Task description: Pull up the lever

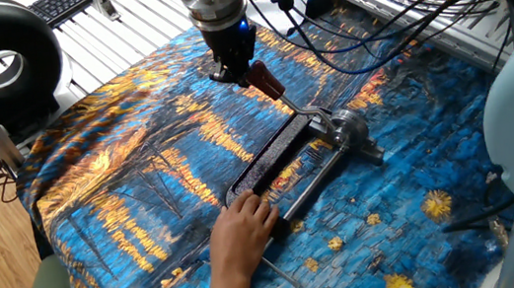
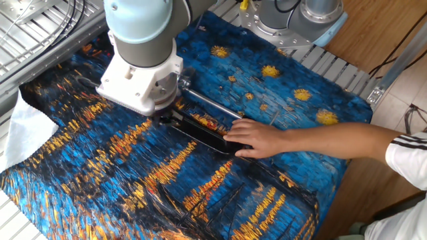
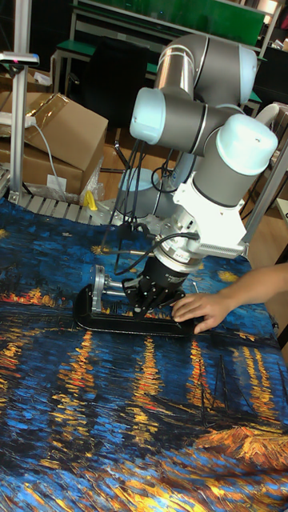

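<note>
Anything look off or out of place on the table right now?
One thing: a person's hand rests on the near end of the black clamp tool, inside the workspace, while the pincer sits at the lever knob. The painted cloth has one corner folded over; nothing looks spilled or broken.

No legible text, labels, brands or nos. anywhere in any view.
</note>
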`<state>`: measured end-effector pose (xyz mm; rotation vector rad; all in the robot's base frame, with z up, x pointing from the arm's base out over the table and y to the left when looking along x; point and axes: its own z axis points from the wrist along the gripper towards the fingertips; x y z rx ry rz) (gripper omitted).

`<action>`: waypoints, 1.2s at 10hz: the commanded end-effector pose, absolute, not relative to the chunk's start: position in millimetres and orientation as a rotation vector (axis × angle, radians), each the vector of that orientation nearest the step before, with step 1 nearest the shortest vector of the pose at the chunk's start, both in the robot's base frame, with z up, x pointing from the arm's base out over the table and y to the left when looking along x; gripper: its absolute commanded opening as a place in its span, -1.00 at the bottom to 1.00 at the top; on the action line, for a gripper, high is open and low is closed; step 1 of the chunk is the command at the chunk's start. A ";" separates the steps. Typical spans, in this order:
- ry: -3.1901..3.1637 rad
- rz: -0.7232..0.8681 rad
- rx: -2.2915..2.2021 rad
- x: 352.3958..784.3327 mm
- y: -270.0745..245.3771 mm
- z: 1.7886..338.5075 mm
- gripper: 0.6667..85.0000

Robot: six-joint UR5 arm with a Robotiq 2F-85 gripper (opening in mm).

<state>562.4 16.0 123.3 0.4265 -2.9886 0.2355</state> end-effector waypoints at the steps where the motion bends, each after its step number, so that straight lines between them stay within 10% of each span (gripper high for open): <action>1: -2.940 0.198 0.407 546.5 15.9 131.3 -0.99; 12: -2.820 0.114 0.306 490.4 8.8 171.9 -0.99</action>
